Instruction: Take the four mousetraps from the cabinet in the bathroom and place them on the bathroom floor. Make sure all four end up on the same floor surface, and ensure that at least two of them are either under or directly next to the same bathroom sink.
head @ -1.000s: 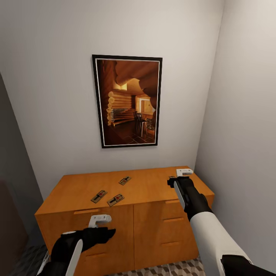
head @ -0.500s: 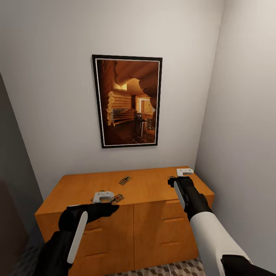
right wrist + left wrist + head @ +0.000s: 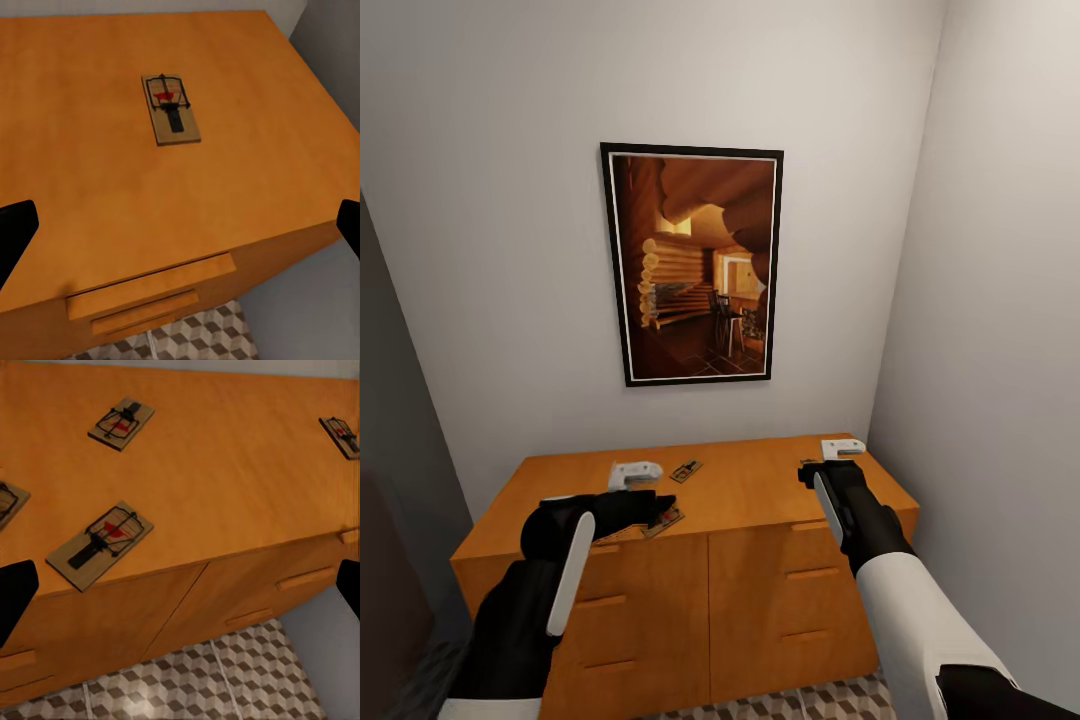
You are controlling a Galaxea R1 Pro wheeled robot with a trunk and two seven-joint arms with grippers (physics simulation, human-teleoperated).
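While you face the cabinet (image 3: 690, 560), its worktop carries all four mousetraps (image 3: 100, 544). Your left gripper (image 3: 635, 473) hovers over the cabinet's left half with jaws released, just above two traps near the front edge. Your right gripper (image 3: 841, 449) hangs over the cabinet's right end, jaws released, one trap (image 3: 171, 109) lying free beneath it.

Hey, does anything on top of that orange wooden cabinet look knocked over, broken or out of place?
Nothing stands out. The small brown wooden mousetraps lie flat and intact on the orange-brown wooden cabinet, at scattered angles. One is cut off at the left wrist view's edge.
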